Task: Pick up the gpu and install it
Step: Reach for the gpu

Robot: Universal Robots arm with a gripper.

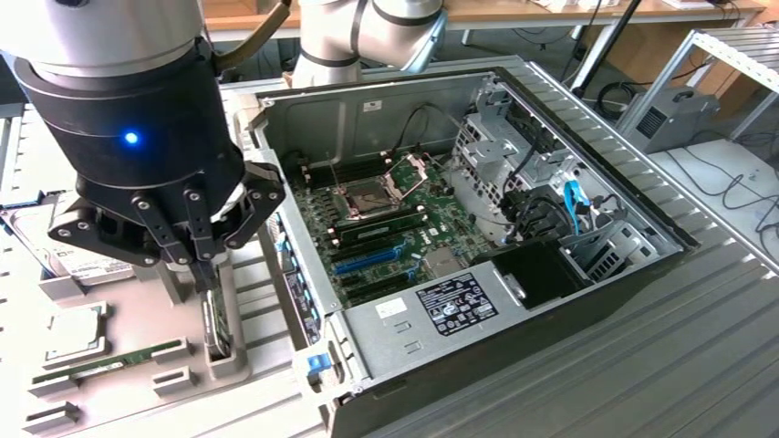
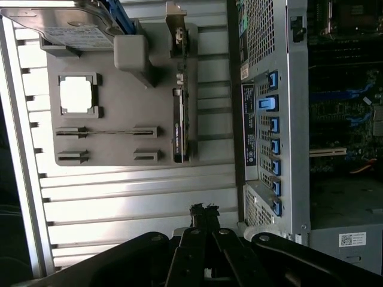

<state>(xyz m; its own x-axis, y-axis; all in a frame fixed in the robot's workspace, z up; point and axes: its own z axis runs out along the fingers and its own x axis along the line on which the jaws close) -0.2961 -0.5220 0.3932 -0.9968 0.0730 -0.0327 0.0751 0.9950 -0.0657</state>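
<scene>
Hovering over the grey tray [image 1: 140, 306] with the pincer [image 1: 201, 266] narrowed right down, fingertips pressed together, gripping nothing. Below the tips and clear of them in the wrist view: the gpu [image 1: 218, 330] [image 2: 179, 128], standing on its long edge in a slot along the tray's edge nearest the case [image 1: 487, 301], untouched and not yet lifted. Elsewhere on the tray: a hard drive [image 1: 71, 260] propped at the end beneath the arm, a cpu [image 1: 76, 330] lying flat in its square recess near the middle, and a green ram stick [image 1: 100, 367] held between two small blocks toward the opposite end. Just beside the tray on the ribbed metal bench [image 1: 681, 356]: the case lying on its side with the panel off, motherboard [image 1: 378, 214] exposed, blue slots [image 1: 365, 260] unoccupied, grey power supply [image 1: 535, 274] along the side nearest the exterior view's camera.
</scene>
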